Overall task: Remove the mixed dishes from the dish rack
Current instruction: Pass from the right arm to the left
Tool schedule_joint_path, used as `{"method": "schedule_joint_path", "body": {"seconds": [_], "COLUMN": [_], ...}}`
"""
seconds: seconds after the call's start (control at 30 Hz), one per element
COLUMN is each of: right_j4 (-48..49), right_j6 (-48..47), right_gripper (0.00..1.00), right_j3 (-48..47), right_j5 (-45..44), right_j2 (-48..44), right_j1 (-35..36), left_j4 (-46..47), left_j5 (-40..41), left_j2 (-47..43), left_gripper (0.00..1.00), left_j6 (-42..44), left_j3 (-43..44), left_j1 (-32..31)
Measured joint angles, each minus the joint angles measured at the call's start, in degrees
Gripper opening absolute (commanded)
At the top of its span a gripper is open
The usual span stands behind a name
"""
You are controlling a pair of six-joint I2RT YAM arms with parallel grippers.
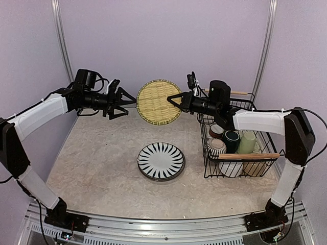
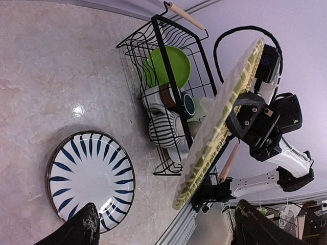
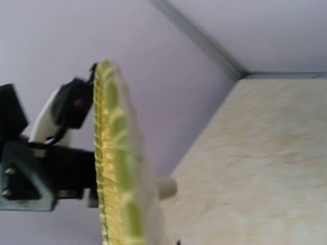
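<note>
Top external view: right gripper [image 1: 174,101] is clamped on the right rim of the yellow plate [image 1: 156,102], which is held upright in the air. Left gripper [image 1: 125,103] stands wide apart just beside the plate's left rim; contact cannot be told. Striped plate [image 1: 161,161] lies flat on the table [image 1: 97,153]. Dish rack [image 1: 237,171], at right, holds mugs [image 1: 240,140].

The yellow plate [image 1: 159,102] has a fine woven, basket-like texture with only a dull sheen. The striped plate [image 1: 161,161] and the lime-green plate [image 2: 171,66] look like smooth, glossy glazed ceramic. The dish rack [image 1: 206,162] is thin black coated wire, matt, with pale bare-looking wooden handles [image 1: 249,156], and the table [image 1: 97,168] is a pale, mottled, stone-like surface, smooth enough to show a glare spot.
</note>
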State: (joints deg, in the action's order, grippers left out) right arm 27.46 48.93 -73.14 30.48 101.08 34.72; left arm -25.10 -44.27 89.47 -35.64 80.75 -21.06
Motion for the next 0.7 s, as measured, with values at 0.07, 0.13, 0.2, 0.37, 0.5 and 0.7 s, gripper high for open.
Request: {"method": "schedule_joint_path", "body": {"seconds": [0.07,0.13,0.2,0.37,0.5,0.7], "right_j4": [2.45,4.44,5.68,7.54,8.39,6.6], "right_j6": [1.92,3.58,4.72,6.56,7.65,9.79], "right_gripper": [0.0,0.0,0.0,0.0,0.0,0.17], "right_j3": [-1.79,-3.1,-4.02,-5.95,-6.12,-6.34], "right_j5": [1.57,2.75,3.65,4.61,4.87,4.68], "right_j2": [2.6,4.39,5.57,7.76,9.25,9.66], "right_j1": [1.25,2.25,3.23,4.55,4.55,4.52], "left_j4": [0.59,1.49,2.27,3.63,4.55,5.18], "left_j5": [-0.59,-1.22,-1.88,-3.48,-3.56,-3.26], "left_j2": [0.0,0.0,0.0,0.0,0.0,0.0], "left_gripper": [0.72,0.62,0.54,0.33,0.14,0.0], "left_j6": [-0.35,-0.79,-1.2,-1.66,-1.95,1.4], "left_j3": [-0.17,-0.57,-1.05,-1.55,-2.23,-2.73], "left_j1": [0.37,0.44,0.46,0.5,0.52,0.44]}}
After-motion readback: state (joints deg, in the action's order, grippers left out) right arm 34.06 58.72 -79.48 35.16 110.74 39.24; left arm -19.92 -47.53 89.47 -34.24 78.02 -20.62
